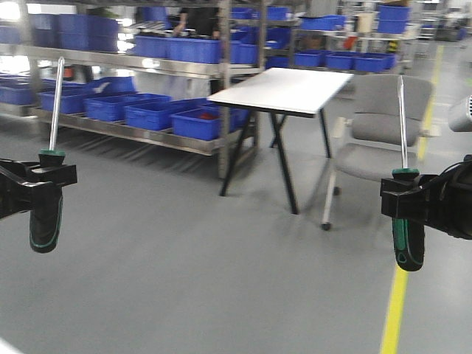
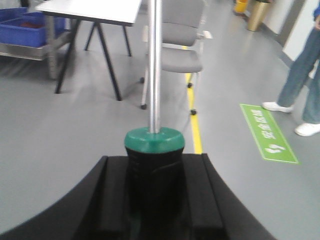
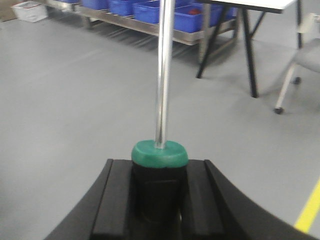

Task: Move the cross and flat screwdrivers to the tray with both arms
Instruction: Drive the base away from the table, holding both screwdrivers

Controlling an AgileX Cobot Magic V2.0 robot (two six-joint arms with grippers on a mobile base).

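Note:
Both arms hold a screwdriver upright in the air, shafts pointing up. My left gripper point(image 1: 46, 175) is shut on one screwdriver's black and green handle point(image 1: 46, 221), its silver shaft point(image 1: 56, 103) rising above. In the left wrist view the green collar point(image 2: 154, 140) sits just above the black fingers point(image 2: 107, 200). My right gripper point(image 1: 404, 195) is shut on the other screwdriver's handle point(image 1: 408, 247), shaft point(image 1: 402, 122) up. The right wrist view shows its green collar point(image 3: 159, 153) just above the pads point(image 3: 117, 200). I cannot tell which tip is cross or flat. The tray is out of view.
Grey floor lies below. Ahead stand a white table on black legs point(image 1: 284, 88), a grey office chair point(image 1: 383, 136) and metal shelving with several blue crates point(image 1: 147, 110). A yellow floor line point(image 1: 394, 310) runs at right. A person's legs point(image 2: 302, 75) stand at the far right of the left wrist view.

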